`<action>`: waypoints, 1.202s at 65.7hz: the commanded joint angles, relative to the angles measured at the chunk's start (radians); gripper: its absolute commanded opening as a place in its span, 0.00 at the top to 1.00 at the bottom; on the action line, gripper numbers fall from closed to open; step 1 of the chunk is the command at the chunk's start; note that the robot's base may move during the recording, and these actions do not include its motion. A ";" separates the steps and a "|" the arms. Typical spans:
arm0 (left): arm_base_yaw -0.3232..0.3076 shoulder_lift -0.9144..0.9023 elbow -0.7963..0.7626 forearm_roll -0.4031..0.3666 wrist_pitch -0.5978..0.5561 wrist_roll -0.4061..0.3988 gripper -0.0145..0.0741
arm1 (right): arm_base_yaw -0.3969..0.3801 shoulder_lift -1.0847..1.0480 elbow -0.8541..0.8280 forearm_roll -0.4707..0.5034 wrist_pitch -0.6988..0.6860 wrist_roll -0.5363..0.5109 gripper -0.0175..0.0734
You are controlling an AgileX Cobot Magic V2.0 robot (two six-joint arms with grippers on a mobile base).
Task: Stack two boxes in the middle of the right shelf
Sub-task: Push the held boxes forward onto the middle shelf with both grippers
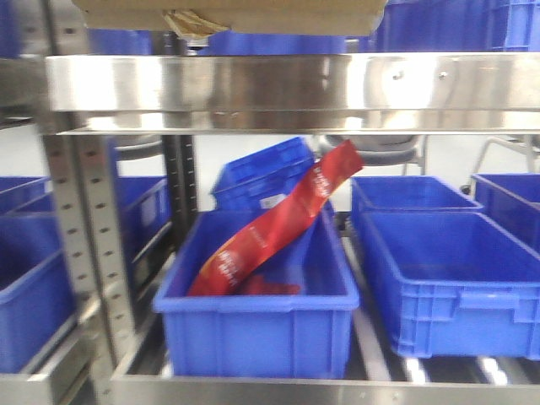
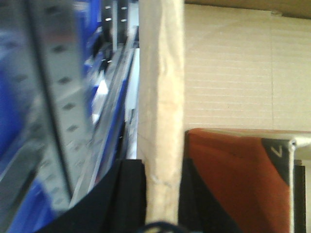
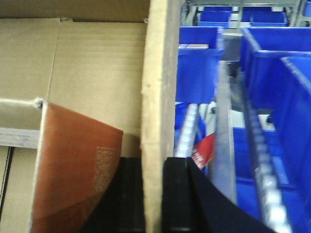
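Observation:
A brown cardboard box (image 1: 228, 13) shows only its bottom edge at the top of the front view, just above the shiny steel shelf lip (image 1: 253, 89). A crumpled tape scrap (image 1: 190, 25) hangs from that edge. In the left wrist view, my left gripper (image 2: 163, 194) is shut on the box's upright side wall (image 2: 160, 97), one finger inside and one outside. My right gripper (image 3: 154, 194) is shut the same way on the opposite wall (image 3: 155, 87). A red-brown flat packet (image 3: 77, 165) leans inside the box. Neither gripper appears in the front view.
Below the shelf lip, a blue bin (image 1: 253, 304) holds a long red packet (image 1: 278, 219), with more blue bins (image 1: 447, 278) on both sides. A perforated steel upright (image 1: 80, 236) stands at the left. Roller rails (image 3: 262, 170) run beside the box.

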 commanded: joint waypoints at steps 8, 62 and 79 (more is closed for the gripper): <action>-0.002 -0.015 -0.007 -0.007 -0.050 -0.004 0.96 | -0.002 -0.010 -0.003 -0.008 -0.071 -0.003 0.98; -0.002 -0.015 -0.007 -0.007 -0.050 -0.004 0.96 | -0.002 -0.010 -0.003 -0.008 -0.071 -0.003 0.98; -0.002 -0.015 -0.007 -0.007 -0.050 -0.004 0.96 | -0.002 -0.010 -0.003 -0.008 -0.071 -0.003 0.98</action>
